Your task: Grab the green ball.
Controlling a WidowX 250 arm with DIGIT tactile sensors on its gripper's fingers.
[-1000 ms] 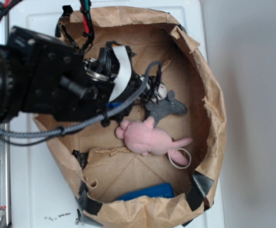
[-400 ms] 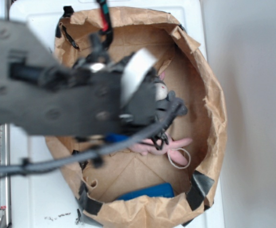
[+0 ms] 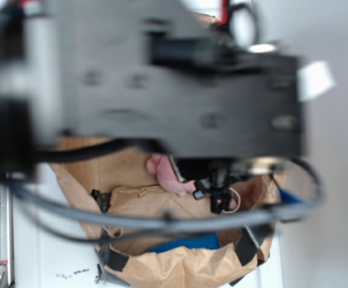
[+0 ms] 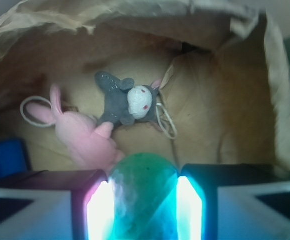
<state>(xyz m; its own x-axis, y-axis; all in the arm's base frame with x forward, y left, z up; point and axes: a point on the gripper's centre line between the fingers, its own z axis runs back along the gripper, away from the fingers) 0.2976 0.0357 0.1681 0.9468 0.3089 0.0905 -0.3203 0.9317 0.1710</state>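
Note:
In the wrist view the green ball (image 4: 142, 192) fills the gap between my two glowing pads (image 4: 99, 212), and my gripper (image 4: 142, 207) is shut on it, held up above the floor of the brown paper bag (image 4: 220, 125). Below it lie a pink plush toy (image 4: 82, 137) and a grey plush with a white face (image 4: 122, 102). In the exterior view my blurred black arm (image 3: 174, 90) covers most of the bag, and the ball is hidden there; only part of the pink plush (image 3: 165, 174) shows.
The bag's crumpled paper walls (image 3: 180, 270) ring the toys. A blue object (image 3: 186, 243) lies at the bag's near side, seen again as a blue block (image 4: 5, 157) at the left. White cord loops (image 4: 167, 122) trail beside the grey plush.
My arm has swung up and to the right, towards the exterior camera, and now covers the top of the bag and the grey plush that showed a second ago.

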